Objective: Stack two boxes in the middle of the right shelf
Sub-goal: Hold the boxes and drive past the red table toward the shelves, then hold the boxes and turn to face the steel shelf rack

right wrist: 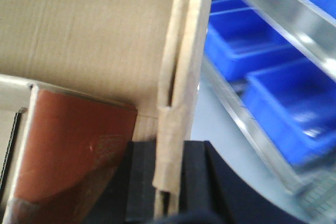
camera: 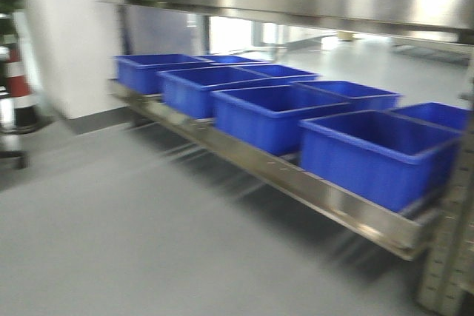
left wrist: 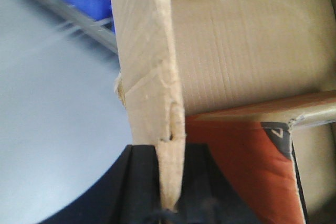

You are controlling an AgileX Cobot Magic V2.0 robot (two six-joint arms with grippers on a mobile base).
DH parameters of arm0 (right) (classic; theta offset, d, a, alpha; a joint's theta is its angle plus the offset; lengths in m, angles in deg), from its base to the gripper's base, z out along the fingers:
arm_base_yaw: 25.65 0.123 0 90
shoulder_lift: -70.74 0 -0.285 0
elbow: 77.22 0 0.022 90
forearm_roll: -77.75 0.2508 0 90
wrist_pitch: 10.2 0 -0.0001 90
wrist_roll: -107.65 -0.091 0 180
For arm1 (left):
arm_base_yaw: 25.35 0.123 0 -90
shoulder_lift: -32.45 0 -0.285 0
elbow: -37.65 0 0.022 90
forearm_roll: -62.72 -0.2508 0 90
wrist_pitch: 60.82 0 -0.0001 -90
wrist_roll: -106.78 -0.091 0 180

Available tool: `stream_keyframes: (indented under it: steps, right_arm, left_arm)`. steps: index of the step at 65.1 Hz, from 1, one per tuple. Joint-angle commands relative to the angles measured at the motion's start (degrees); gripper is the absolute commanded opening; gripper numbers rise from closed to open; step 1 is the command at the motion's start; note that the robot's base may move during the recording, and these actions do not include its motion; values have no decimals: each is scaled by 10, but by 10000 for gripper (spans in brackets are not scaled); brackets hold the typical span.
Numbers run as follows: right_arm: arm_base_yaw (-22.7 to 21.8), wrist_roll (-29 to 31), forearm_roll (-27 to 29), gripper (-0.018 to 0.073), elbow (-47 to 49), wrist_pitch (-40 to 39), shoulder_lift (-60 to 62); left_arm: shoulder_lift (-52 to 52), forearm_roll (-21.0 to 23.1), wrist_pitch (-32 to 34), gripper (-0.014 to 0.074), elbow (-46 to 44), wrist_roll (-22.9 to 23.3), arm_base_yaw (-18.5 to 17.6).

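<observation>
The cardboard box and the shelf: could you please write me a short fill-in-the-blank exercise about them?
1. The left gripper and right gripper are each shut on a wall of the ____ box.
2. The bins on the steel shelf are ____ in colour.
3. The floor is ____ in colour.
Missing words: cardboard; blue; grey.

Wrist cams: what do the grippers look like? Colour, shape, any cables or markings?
Left gripper and right gripper look alike: matte black, with blocky flat-faced jaws rising from a rounded black body. No cables or markings show in either wrist view.
</observation>
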Motion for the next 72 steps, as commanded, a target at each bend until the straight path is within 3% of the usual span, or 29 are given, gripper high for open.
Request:
stream_keyframes:
  steps: [1, 72]
  right_arm:
    - [-5, 7, -26, -153, 4, -18, 8]
    - [-5, 7, -26, -153, 4, -18, 8]
  left_arm:
    - [-10, -33, 24, -111, -9, 2, 2]
    - [-10, -33, 24, -111, -9, 2, 2]
